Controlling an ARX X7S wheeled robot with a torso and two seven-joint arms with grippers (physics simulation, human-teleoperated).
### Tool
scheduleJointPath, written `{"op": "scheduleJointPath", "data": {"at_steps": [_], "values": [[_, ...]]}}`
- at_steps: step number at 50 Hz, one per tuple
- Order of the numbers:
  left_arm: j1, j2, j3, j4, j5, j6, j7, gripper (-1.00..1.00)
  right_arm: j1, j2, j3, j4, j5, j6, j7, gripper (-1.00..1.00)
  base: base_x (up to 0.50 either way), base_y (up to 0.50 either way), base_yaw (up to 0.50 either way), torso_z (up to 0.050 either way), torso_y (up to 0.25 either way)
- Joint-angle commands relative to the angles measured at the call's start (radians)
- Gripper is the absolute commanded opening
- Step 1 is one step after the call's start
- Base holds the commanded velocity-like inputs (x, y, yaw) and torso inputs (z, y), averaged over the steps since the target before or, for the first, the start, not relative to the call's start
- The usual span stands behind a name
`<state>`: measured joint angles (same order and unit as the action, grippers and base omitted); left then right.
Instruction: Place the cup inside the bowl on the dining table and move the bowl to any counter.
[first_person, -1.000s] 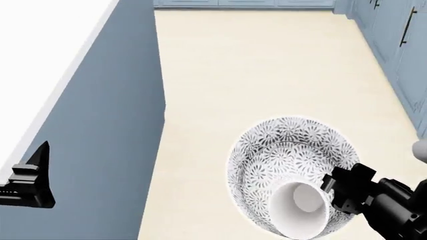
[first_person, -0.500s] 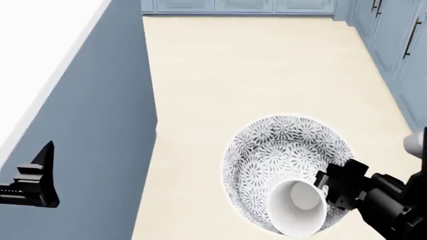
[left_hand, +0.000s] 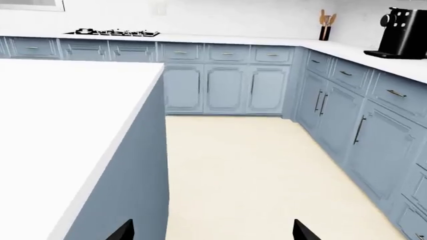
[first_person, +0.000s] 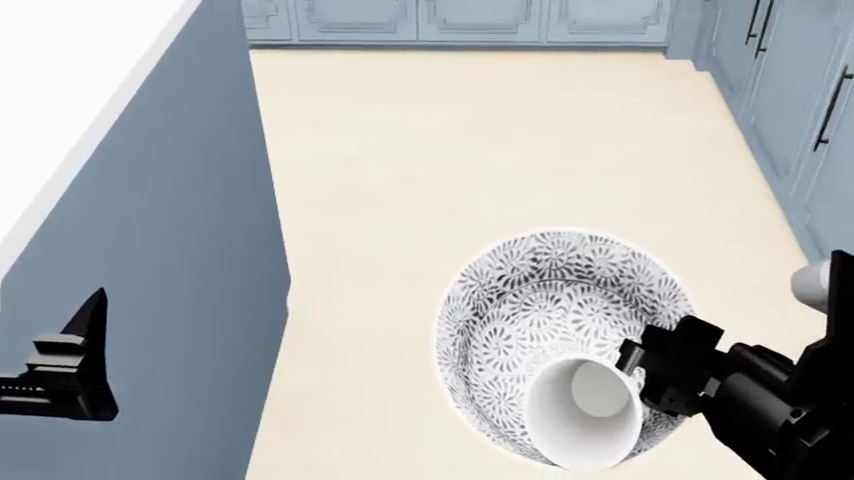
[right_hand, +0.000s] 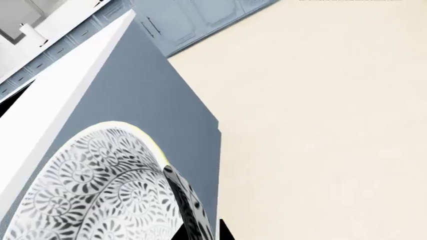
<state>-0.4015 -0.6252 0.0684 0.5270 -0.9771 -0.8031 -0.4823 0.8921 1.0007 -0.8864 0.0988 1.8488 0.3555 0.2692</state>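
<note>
right gripper (first_person: 650, 378) is clamped on the bowl (first_person: 567, 340) rim, arm reaching in low. left gripper (first_person: 60, 375) just hangs with its fingers spread, holding nothing.

Patterned bowl (right_hand: 87, 185) close up, blue-sided white counter (right_hand: 67, 100) behind, cream floor (right_hand: 320, 125) beyond

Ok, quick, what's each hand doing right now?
Left hand: open, empty.
Right hand: shut on the bowl rim; the cup lies inside.
</note>
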Motion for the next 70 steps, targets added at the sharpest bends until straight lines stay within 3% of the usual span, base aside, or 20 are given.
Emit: {"op": "scheduleJointPath", "data": {"at_steps": [1,70], "values": [[0.002,-0.001,-0.002,0.007,-0.007,0.001,-0.006,1.0,0.025,-0.013,0.013,0.003,-0.004,0.013,0.013,-1.0,0.5,-0.12,0.0,0.0,0.0],[-0.022,0.037,0.073,-0.101,0.085,0.082,0.069,1.0,0.061,-0.093,-0.012,0.096,-0.047,0.053,-0.044,-1.0,0.5,-0.11,0.0,0.0,0.002]]}}
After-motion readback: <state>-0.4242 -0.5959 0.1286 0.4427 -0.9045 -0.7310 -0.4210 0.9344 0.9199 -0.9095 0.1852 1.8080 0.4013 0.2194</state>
